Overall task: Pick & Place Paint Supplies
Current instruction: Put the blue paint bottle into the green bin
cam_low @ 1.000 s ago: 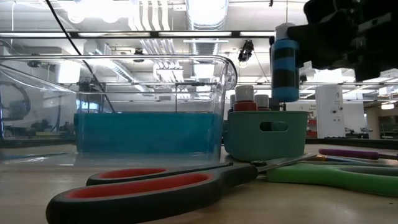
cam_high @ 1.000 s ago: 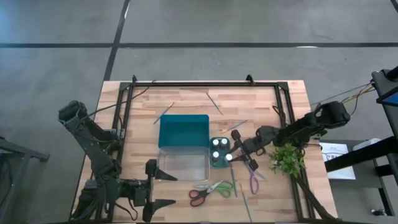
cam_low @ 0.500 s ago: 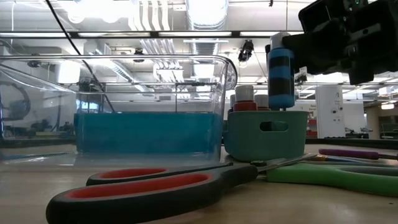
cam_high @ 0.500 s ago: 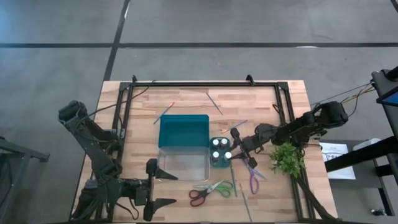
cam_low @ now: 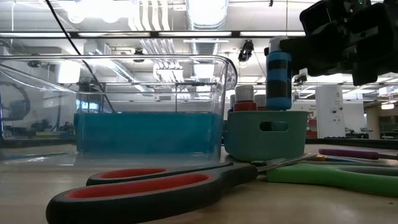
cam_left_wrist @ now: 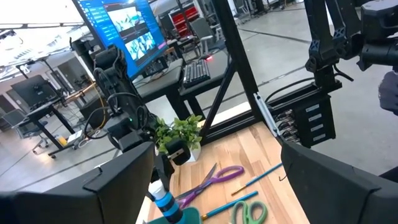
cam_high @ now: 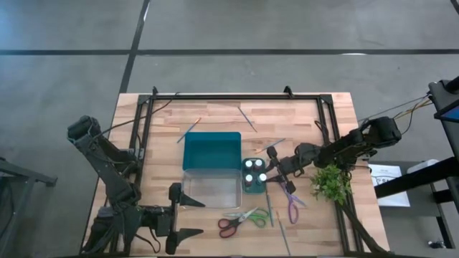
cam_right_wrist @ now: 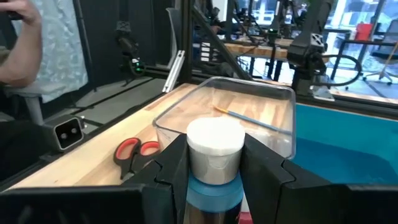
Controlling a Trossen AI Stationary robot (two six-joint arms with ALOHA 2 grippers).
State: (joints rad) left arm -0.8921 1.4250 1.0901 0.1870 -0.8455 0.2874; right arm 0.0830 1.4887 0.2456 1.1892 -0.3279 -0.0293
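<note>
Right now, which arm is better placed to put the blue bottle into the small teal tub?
The right: its hand already holds the blue bottle over the small teal tub. The left hand waits open at the near table edge.

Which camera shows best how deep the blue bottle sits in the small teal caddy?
Low view: blue bottle in the right gripper shows side-on, base entering the small teal caddy. High view shows only its cap; right wrist its cap between fingers; left wrist a partial glimpse.

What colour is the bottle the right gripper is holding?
Blue with dark bands and a white cap: the paint bottle, clearest in the low view.
</note>
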